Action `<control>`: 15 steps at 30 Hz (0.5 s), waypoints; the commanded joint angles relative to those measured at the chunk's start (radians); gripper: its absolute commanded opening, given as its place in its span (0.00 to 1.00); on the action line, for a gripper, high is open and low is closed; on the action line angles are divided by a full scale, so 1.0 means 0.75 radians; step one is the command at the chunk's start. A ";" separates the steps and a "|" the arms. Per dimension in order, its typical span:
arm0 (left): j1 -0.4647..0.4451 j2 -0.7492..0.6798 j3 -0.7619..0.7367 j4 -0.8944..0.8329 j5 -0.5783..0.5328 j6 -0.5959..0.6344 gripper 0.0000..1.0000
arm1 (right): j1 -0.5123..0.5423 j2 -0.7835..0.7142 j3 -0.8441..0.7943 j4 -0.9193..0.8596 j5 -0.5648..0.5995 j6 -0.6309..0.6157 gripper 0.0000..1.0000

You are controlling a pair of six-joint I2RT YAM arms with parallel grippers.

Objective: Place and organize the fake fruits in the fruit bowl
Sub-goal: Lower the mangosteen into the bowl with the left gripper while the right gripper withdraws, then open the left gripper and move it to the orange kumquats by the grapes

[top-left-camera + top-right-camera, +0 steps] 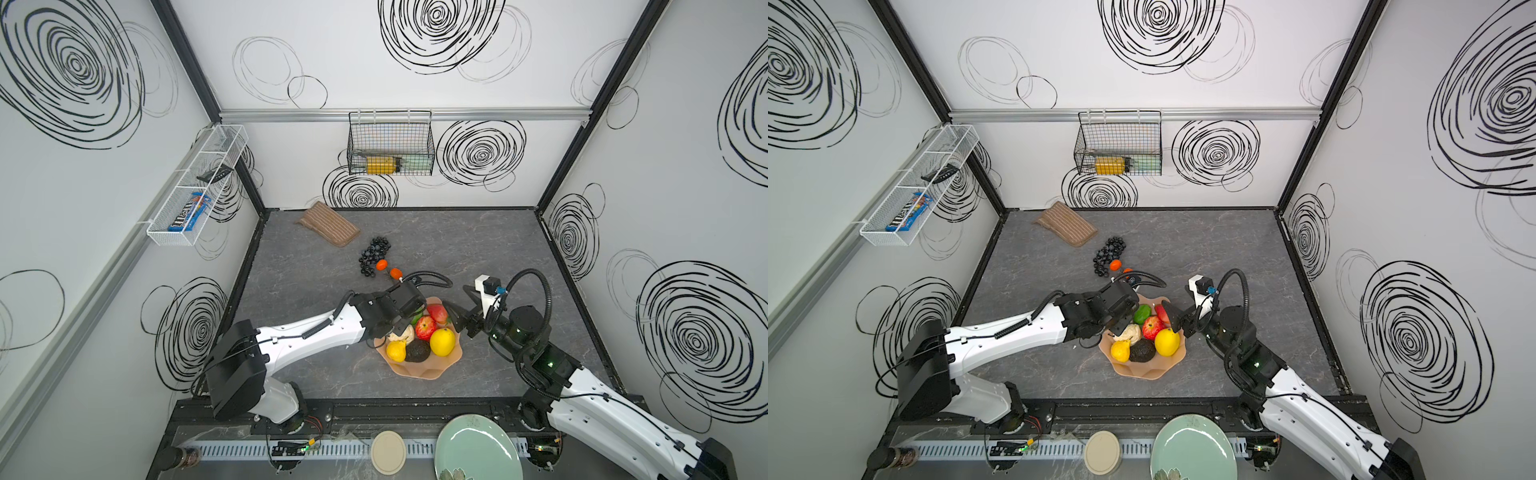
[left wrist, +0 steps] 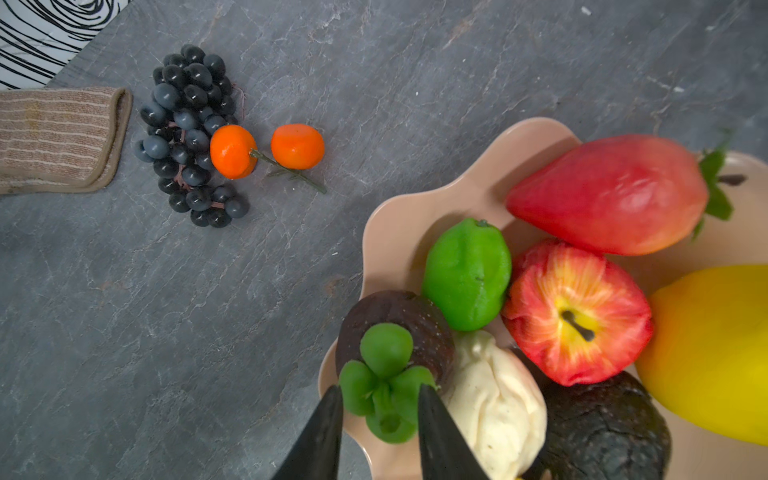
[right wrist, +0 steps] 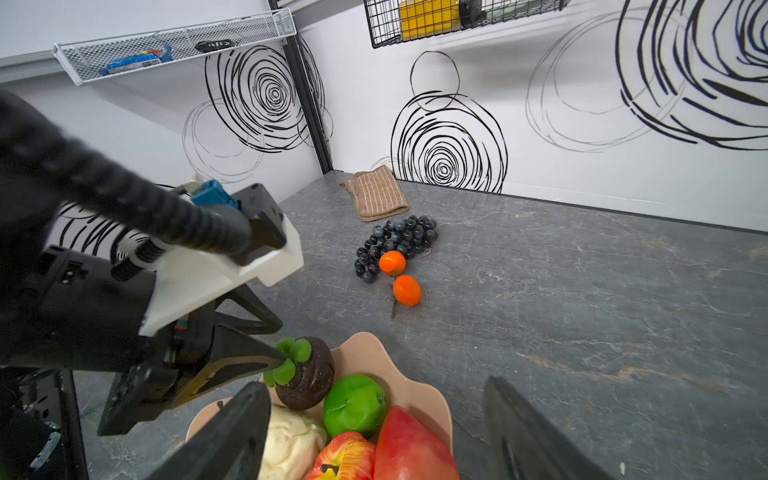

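Spanning the cell floor, the grey marbled table point(image 1: 478, 249) carries everything.

Bowl point(image 1: 415, 371): peach, wavy rim, sits near the front middle of the table, between the two arms.

Left gripper point(image 2: 380, 388): at the bowl's left rim, jaws narrow, one on each side of the green leaf cap of a dark round fruit point(image 2: 399, 316). Cannot tell whether they press the cap or only flank it. The fruit rests inside the bowl against the rim.

Right gripper point(image 3: 374, 383): at the bowl's right side, jaws wide apart, holding nothing.

Cloth point(image 1: 328, 229): striped brown, folded, lies at the back left of the table, well apart from the bowl.

Grape bunch point(image 1: 374, 255): dark, on the table behind the bowl, outside it.

In the bowl, packed touching one another:
- lemon point(image 1: 442, 341), right front
- strawberry point(image 1: 437, 312), back
- apple point(image 1: 424, 327), centre
- avocado point(image 1: 417, 351), front
- pear point(image 1: 396, 351), left front
- pale fruit point(image 1: 405, 332), beside the left gripper
- lime point(image 1: 1142, 313), back left, next to the dark round fruit

Tangerines: one point(image 1: 381, 264) touches the grape bunch, the other point(image 1: 395, 273) lies just beside it, nearer the bowl. Both are on the table, with a thin green stem point(image 2: 291, 172) between them.
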 commanded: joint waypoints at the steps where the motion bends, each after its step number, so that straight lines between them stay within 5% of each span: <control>1: 0.020 -0.067 0.024 0.049 0.022 0.002 0.39 | -0.009 -0.023 -0.016 -0.024 0.018 0.023 0.84; 8: 0.118 -0.159 0.026 0.132 0.121 -0.013 0.47 | -0.015 -0.038 -0.014 -0.041 0.029 0.039 0.85; 15: 0.379 -0.063 0.053 0.230 0.284 -0.097 0.52 | -0.021 -0.034 0.006 -0.051 0.033 0.041 0.84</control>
